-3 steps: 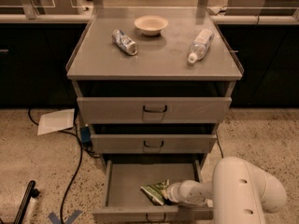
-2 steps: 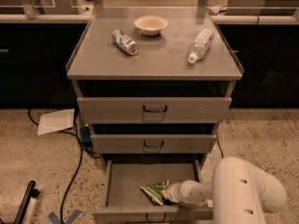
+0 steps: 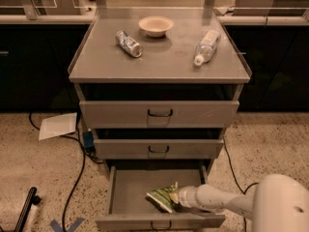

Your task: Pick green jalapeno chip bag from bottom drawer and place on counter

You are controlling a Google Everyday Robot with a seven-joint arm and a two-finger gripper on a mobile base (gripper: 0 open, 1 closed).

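The crinkled green jalapeno chip bag (image 3: pixel 163 197) lay inside the open bottom drawer (image 3: pixel 129 190), a flat grey metal tray, right against the gripper (image 3: pixel 177 196); the gripper held it. Well above the gripper, the smooth grey counter (image 3: pixel 164 62) bore a crushed can (image 3: pixel 129 43), a pale bowl (image 3: pixel 156 25) and a plastic bottle (image 3: pixel 206 46).

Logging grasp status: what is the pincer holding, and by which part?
The pincer holds the right end of the green chip bag, inside the bottom drawer.

Speckled floor (image 3: pixel 275 144) beneath dark cabinets (image 3: pixel 38 66), pale worktop (image 3: pixel 43 19).
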